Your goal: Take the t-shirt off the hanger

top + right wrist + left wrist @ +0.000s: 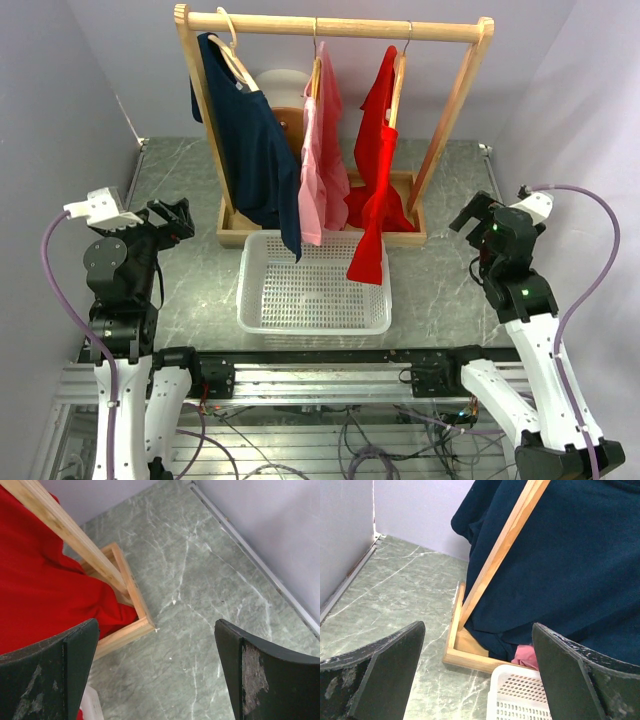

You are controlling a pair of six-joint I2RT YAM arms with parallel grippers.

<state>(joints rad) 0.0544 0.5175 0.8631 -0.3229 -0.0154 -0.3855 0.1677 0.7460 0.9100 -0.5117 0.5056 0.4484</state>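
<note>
A wooden clothes rack stands at the back of the table with three t-shirts on hangers: navy on the left, pink in the middle, red on the right. My left gripper is open and empty, left of the rack's base. The navy shirt and the rack's post fill the upper right of the left wrist view. My right gripper is open and empty, right of the rack. The red shirt and the rack's base corner show in the right wrist view.
A white plastic basket sits in front of the rack; its corner shows in the left wrist view. The green marble table is bounded by lilac walls. A round white and brown object stands behind the rack.
</note>
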